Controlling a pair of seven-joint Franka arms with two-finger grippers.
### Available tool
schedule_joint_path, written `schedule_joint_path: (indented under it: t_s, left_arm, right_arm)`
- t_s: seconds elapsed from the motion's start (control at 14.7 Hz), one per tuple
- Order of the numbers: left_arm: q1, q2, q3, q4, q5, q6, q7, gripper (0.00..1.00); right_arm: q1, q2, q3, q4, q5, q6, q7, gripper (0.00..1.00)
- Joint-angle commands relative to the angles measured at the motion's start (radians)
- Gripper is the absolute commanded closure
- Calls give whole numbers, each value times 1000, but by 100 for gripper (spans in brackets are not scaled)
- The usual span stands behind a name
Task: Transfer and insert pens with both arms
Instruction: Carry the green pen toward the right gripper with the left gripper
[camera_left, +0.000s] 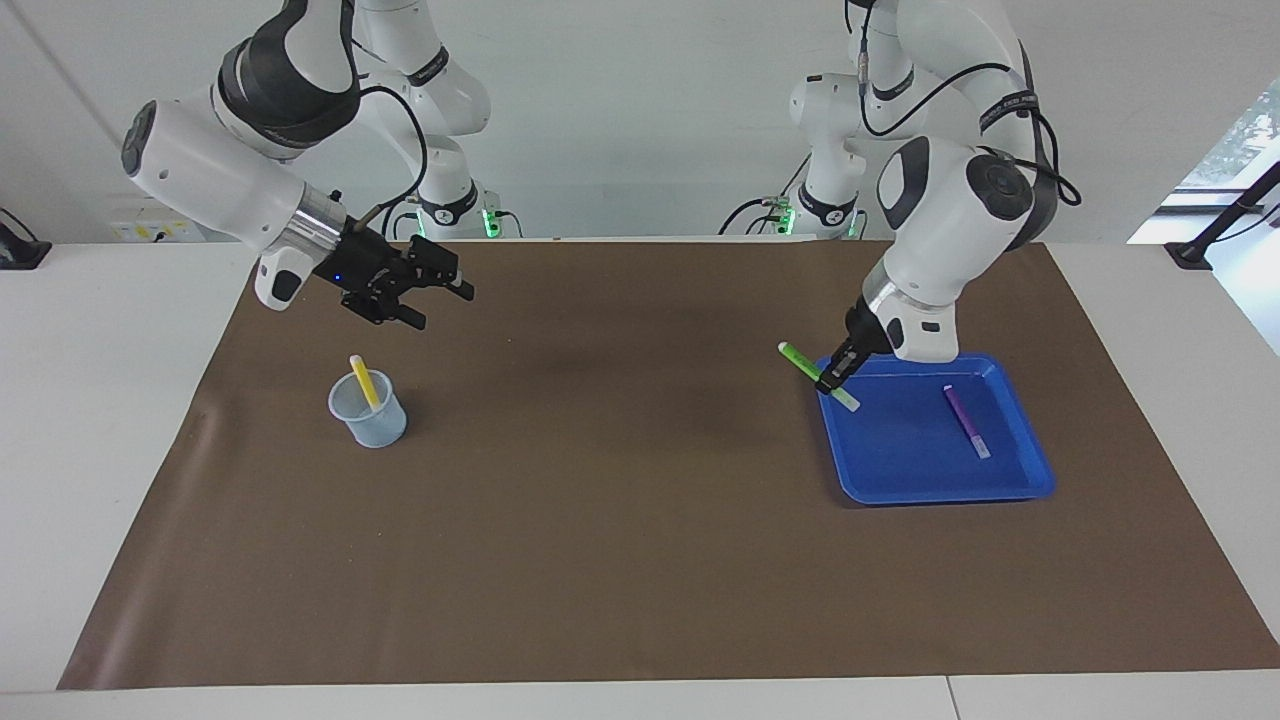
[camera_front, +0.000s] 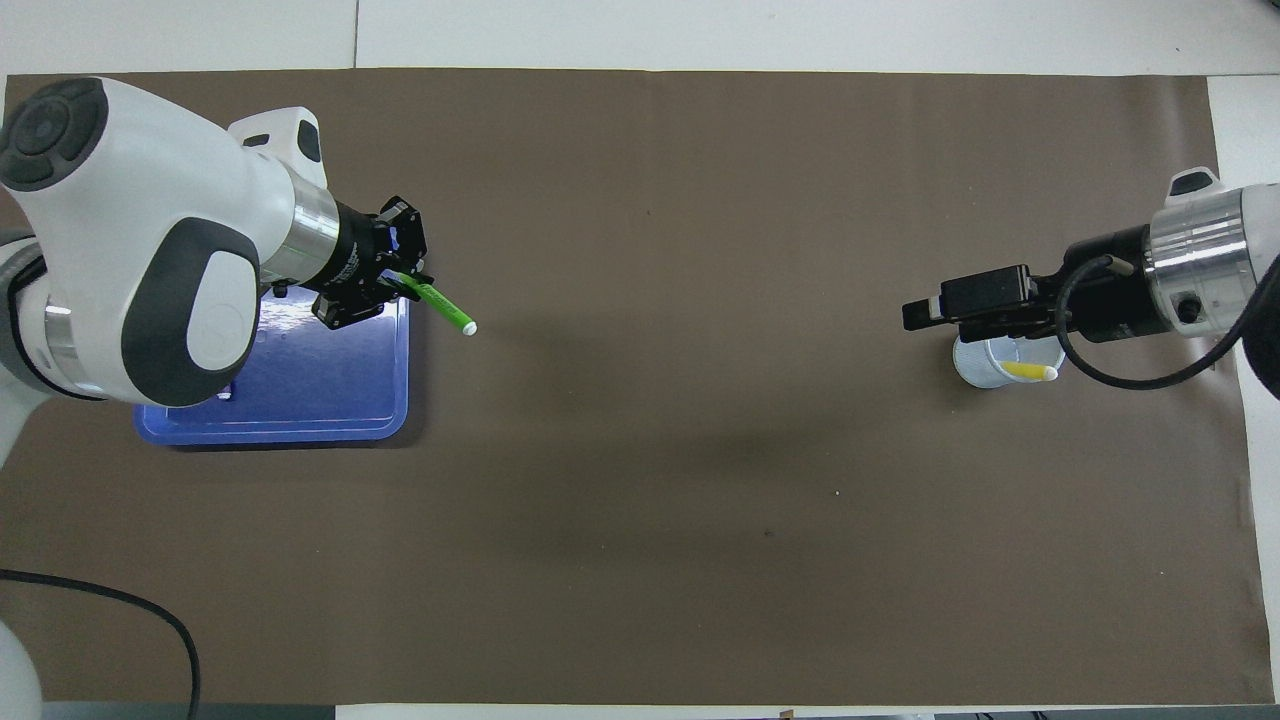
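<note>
In the facing view, you are seeing the left gripper (camera_left: 832, 377) clenching the green pen (camera_left: 817, 375) over the blue tray's (camera_left: 900, 485) rim, the purple pen (camera_left: 965, 421) lying inside, and the released right gripper (camera_left: 445, 300) hanging empty above the mat (camera_left: 640, 560). The yellow pen (camera_left: 364, 383) is standing in the cup (camera_left: 370, 415).

In the overhead view, the left arm (camera_front: 150, 260) is hiding the purple pen, and the right gripper (camera_front: 925, 312) is partly covering the cup (camera_front: 975, 365).

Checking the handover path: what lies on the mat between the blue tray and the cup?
Nothing: in both views the brown mat is bare between the blue tray and the cup.
</note>
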Motion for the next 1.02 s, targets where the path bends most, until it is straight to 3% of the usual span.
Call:
schedule_joint_path:
  t_s: [0.0, 0.27, 0.68, 0.95]
  left_arm:
    - [-86, 30, 9, 30, -34, 80, -211, 100]
    - [-197, 34, 9, 30, -123, 202, -368, 100]
    - [-303, 40, 9, 30, -123, 287, -477, 100]
    - [-333, 40, 9, 31, -124, 301, -488, 100]
  right_arm:
    - [38, -18, 6, -23, 102, 43, 127, 0]
    - [153, -82, 6, -183, 280, 271, 150, 0]
    - [265, -50, 6, -226, 388, 479, 198, 0]
    - [297, -23, 6, -226, 409, 520, 198, 13]
